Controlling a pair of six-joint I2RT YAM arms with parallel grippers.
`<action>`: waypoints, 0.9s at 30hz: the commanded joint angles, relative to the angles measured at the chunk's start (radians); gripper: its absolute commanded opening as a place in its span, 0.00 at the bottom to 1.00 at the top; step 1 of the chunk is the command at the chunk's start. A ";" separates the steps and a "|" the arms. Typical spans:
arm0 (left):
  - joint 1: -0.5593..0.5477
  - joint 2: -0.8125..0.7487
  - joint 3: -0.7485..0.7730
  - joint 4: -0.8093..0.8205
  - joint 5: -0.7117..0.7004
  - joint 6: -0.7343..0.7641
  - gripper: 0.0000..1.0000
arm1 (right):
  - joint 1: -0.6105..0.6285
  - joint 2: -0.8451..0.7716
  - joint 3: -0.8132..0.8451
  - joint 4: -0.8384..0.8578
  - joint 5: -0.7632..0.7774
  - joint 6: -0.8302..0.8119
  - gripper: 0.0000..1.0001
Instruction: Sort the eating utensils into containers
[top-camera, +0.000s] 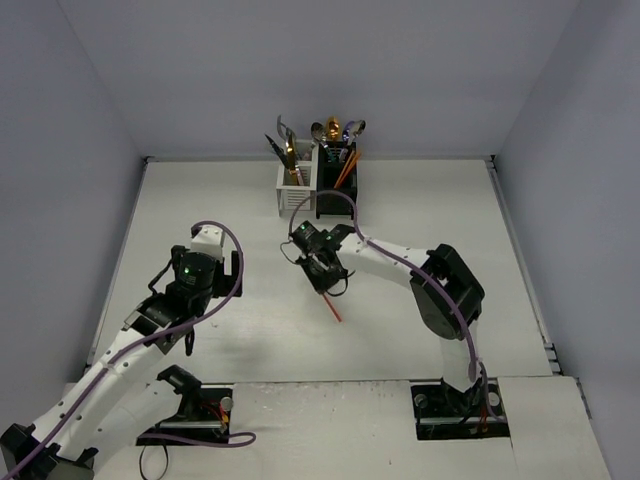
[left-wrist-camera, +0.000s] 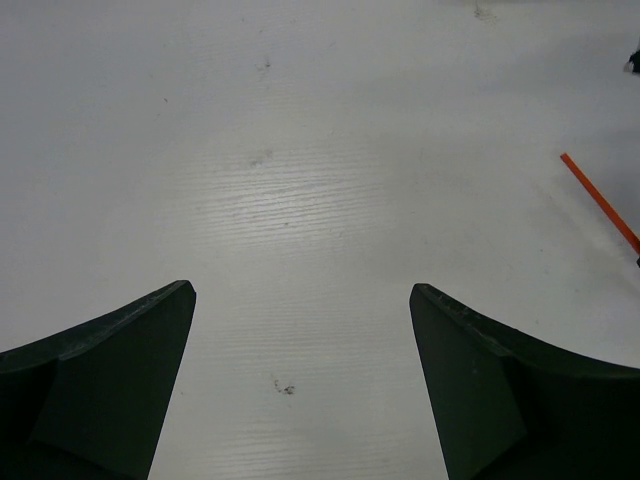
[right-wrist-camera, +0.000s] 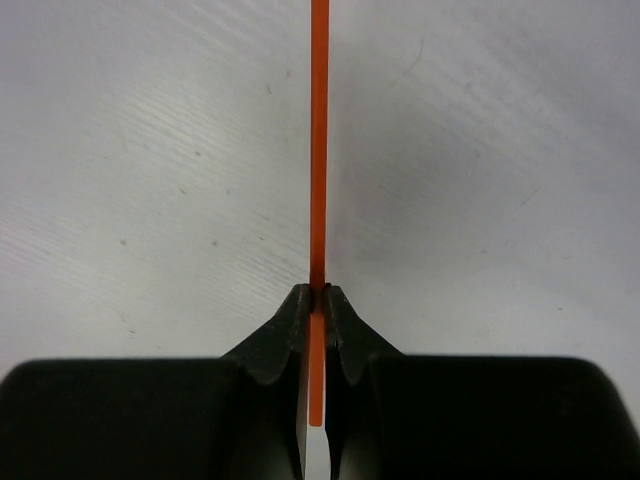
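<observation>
The right gripper (right-wrist-camera: 318, 300) is pinched tight on a thin orange chopstick (right-wrist-camera: 319, 150). The pads meet on it close to one end, and the long free part runs straight out from the jaws over the white table (top-camera: 450, 250). From above, the stick slants toward the near right, just short of the table's middle. Whether its far tip touches the surface I cannot tell.

With a grip so near the end, the stick will likely want to swing on the pads. The lift is best kept slow and the pinch firm, with no wrist twist until the tip is clear of the table.

The containers stand at the far edge: a white caddy (top-camera: 291, 187) with a black caddy (top-camera: 335, 190) touching it on the right. Orange sticks lean out of the black one among spoon bowls, so it looks the right home. A good placing brings the stick upright over it, free end down. It should go in beside the sticks already there, not against the spoon handles — and be let go only once well inside, lest it tip out.

The left gripper (left-wrist-camera: 300, 295) hangs wide apart over bare table at the near left, holding nothing — well away from the carry path, and best left there.
</observation>
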 joint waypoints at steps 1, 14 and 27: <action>0.008 -0.012 0.016 0.036 -0.029 0.001 0.87 | -0.065 -0.105 0.202 0.013 0.102 -0.018 0.00; 0.010 -0.011 0.013 0.042 -0.020 -0.005 0.87 | -0.303 -0.174 0.439 0.498 0.319 -0.005 0.00; 0.010 -0.009 0.011 0.045 -0.019 -0.006 0.87 | -0.346 -0.063 0.233 1.119 0.390 0.019 0.00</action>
